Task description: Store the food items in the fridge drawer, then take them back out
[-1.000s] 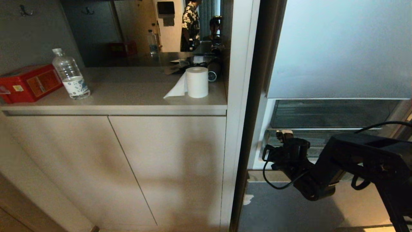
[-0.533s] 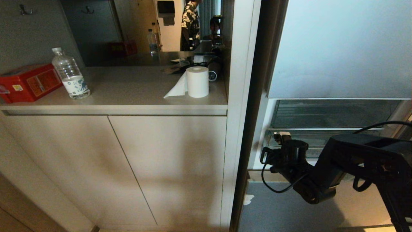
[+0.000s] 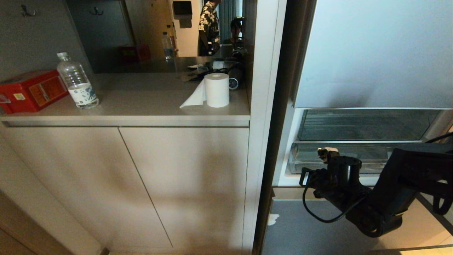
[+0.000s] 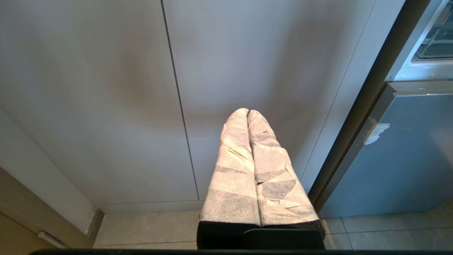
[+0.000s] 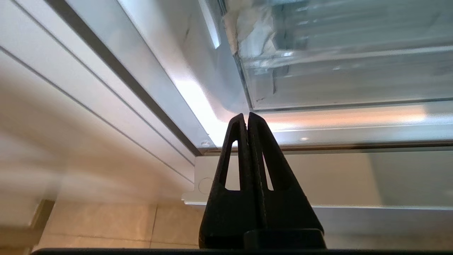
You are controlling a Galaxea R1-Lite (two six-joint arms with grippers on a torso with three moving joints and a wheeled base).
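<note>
The fridge drawer (image 3: 304, 160), clear plastic with torn white tape at its front corner, sits pushed in at the bottom of the open fridge compartment; its front wall (image 5: 336, 81) shows in the upper right of the right wrist view. No food items show in any view. My right gripper (image 3: 325, 154) hovers just in front of the drawer's front, near its left end. Its black fingers are shut with nothing between them, and the gripper (image 5: 246, 115) points at the sill under the drawer's taped corner. My left gripper (image 4: 247, 111), wrapped in white, is shut and empty, facing the cabinet doors low down.
A dark glass shelf (image 3: 364, 124) lies above the drawer, and a grey-blue lower door (image 3: 318, 226) is below it. Left of the fridge stands a cabinet (image 3: 141, 184), its counter holding a water bottle (image 3: 77, 83), a red box (image 3: 32, 90) and a paper roll (image 3: 216, 90). A person (image 3: 208, 24) shows in the mirror.
My right arm has swung to the right and slightly down along the drawer's front, staying shut. The drawer has not moved.
</note>
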